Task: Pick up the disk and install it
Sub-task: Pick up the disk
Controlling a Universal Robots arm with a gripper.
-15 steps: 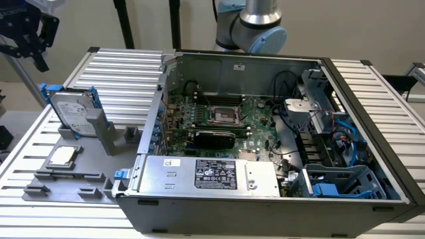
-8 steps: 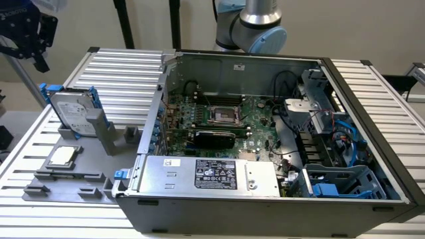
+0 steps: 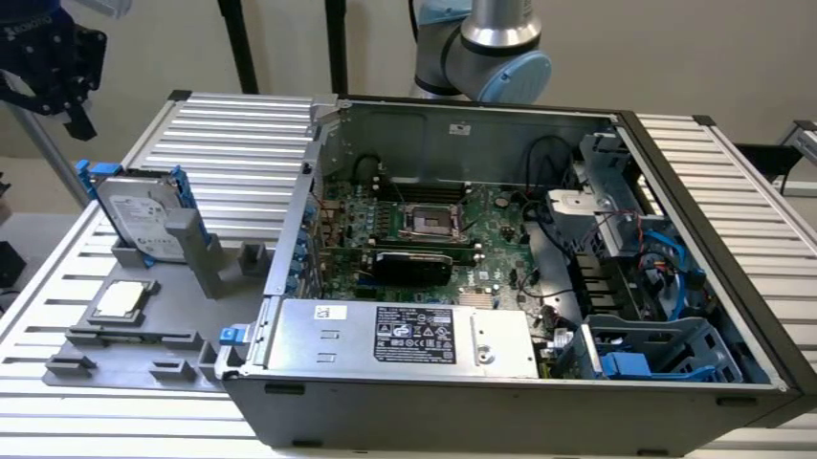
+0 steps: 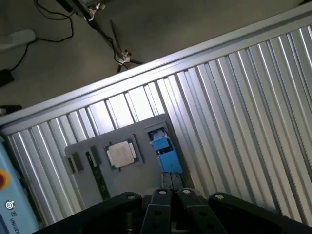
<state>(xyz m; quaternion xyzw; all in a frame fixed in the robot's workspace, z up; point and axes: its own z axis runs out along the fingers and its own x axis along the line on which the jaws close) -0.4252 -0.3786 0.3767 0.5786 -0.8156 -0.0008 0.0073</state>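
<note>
Claw (image 3: 57, 96), closed, hangs well above the upright disk (image 3: 141, 215)

Looks like a robotics lab / test bench setup. Opened PC tower (image 3: 511, 413) w/ mobo (image 3: 422, 222) exposed, lying on a ribbed alu table (image 3: 243, 124). Grey jig (image 3: 128, 361) next to it holding the disk (image 3: 138, 222) upright + a CPU chip (image 3: 119, 299) flat. UR arm (image 3: 492, 48) behind the tower, black stand legs (image 3: 237, 43) at the back, loose cables (image 4: 71, 29) on bare floor (image 4: 204, 24).
</note>
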